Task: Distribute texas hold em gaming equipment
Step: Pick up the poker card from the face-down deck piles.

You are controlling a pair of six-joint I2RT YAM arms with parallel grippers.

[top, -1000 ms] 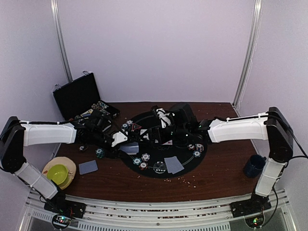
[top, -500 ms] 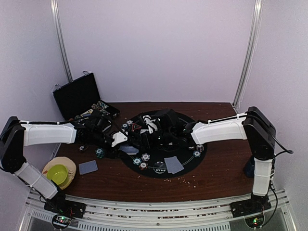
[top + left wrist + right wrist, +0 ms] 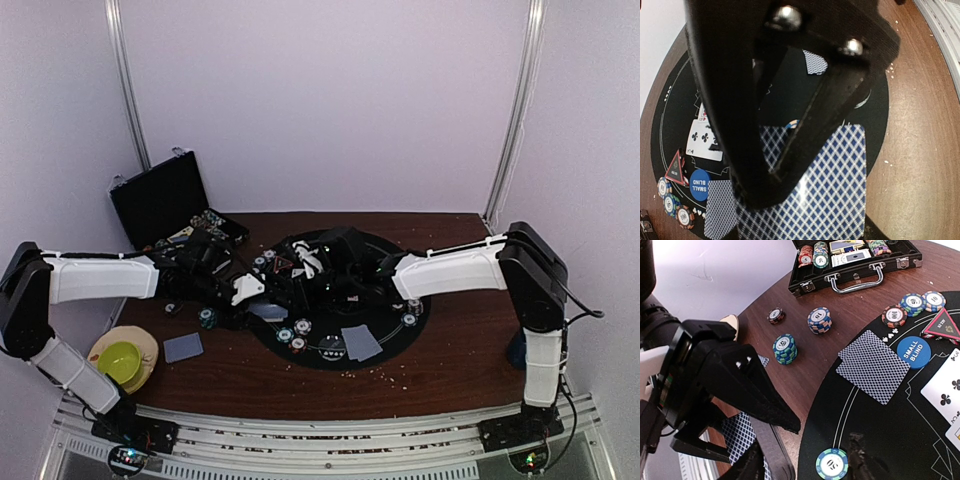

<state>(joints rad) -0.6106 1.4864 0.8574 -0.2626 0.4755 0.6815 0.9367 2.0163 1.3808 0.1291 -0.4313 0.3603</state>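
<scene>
My left gripper [image 3: 262, 304] is shut on a deck of blue-diamond-backed playing cards [image 3: 832, 187], held low over the left edge of the round black mat [image 3: 385, 338]. My right gripper [image 3: 802, 460] hangs right next to it with its fingers apart. The deck's edge [image 3: 771, 450] lies by its left finger and a white-green poker chip [image 3: 832, 464] shows on the mat below. Chip stacks [image 3: 785, 348] stand on the wood and along the mat rim [image 3: 894, 315]. A blue small-blind disc [image 3: 913, 352], a face-down card [image 3: 873, 365] and face-up cards [image 3: 705, 137] lie on the mat.
The open black case [image 3: 165, 200] with more chips stands at the back left. A green bowl on a plate [image 3: 122, 358] sits front left, a dark blue mug [image 3: 527, 345] front right. Loose face-down cards lie on the wood [image 3: 183, 347] and on the mat's near part [image 3: 361, 342].
My right arm has swung left across the mat up to the left gripper, and its fingers have drawn closer together. The left arm and the deck have stayed put.
</scene>
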